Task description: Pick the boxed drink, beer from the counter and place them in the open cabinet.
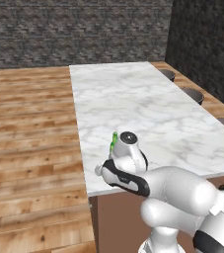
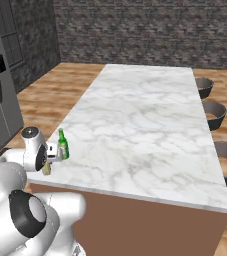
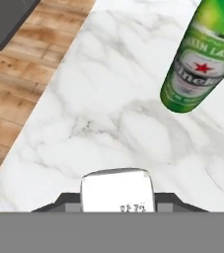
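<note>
At the near corner of the marbled bench [image 2: 150, 125], the pincer [image 3: 117, 206] is closed on the white boxed drink [image 3: 116, 191] beside the upright green beer bottle [image 3: 202, 59], apparently the pick-up step; next likely lifting it toward the cabinet.

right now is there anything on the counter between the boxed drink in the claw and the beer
Nothing. In the hand view, bare marble counter separates the boxed drink from the beer.
</note>
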